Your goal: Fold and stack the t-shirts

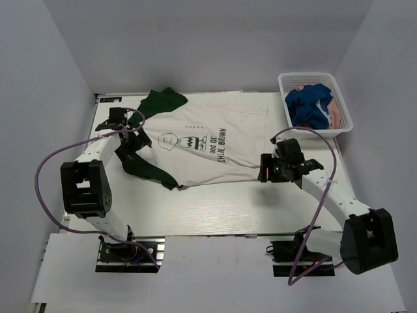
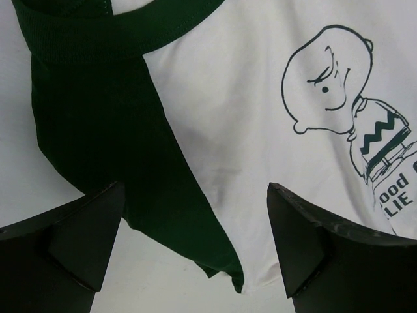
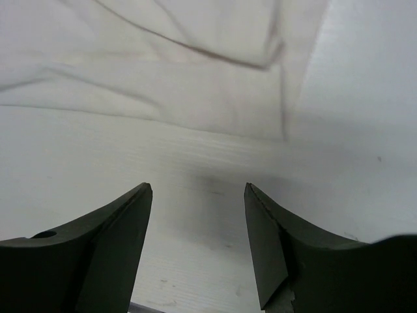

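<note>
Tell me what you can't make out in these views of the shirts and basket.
Print lettering on the cream shirt: too small in the top view, cut off by the right edge in the left wrist view.
Pink shirt: top view, mostly buried under the blue shirt in the basket.
Right wrist view: only one plain shirt corner; the rest is beyond the frame.

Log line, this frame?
cream cloth t-shirt with dark green sleeves spread out, print up | left jaws: open over sleeve | right jaws: open by hem | white plastic mesh basket holds blue shirt
</note>
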{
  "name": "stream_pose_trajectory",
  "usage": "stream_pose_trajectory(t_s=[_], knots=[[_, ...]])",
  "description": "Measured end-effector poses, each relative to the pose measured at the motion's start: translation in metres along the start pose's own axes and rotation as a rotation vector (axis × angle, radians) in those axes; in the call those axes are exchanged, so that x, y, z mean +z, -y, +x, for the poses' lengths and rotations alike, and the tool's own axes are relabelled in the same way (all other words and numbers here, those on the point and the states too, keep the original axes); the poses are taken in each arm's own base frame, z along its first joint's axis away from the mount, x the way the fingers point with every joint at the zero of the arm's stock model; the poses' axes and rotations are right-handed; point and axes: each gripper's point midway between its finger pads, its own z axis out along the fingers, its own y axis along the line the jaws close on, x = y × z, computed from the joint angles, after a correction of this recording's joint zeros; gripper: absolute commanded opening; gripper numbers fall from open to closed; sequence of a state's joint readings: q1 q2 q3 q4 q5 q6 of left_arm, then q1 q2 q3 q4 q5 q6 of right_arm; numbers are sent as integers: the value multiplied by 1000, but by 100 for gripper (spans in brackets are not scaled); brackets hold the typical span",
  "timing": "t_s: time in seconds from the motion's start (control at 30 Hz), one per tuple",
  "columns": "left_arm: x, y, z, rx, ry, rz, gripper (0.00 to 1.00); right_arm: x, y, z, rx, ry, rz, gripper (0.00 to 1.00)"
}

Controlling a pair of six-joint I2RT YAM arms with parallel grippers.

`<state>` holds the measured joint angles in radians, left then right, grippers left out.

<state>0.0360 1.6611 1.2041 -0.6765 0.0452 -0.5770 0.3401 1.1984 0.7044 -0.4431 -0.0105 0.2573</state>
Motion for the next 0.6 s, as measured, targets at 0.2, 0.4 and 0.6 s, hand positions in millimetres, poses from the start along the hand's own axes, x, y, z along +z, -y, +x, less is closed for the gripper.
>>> stream_pose_trajectory(t_s=[0.2,0.4,0.6], knots=[[2,-3,5,-1,-12,-7,100,0,-42,-27,-46,50,-148,65],[2,-3,4,-1,-11,-7,100,29,-51,-34,-42,-14,-75,64],[2,-3,4,-1,-10,-6,100,54,-43,-41,-22,-44,58,59]])
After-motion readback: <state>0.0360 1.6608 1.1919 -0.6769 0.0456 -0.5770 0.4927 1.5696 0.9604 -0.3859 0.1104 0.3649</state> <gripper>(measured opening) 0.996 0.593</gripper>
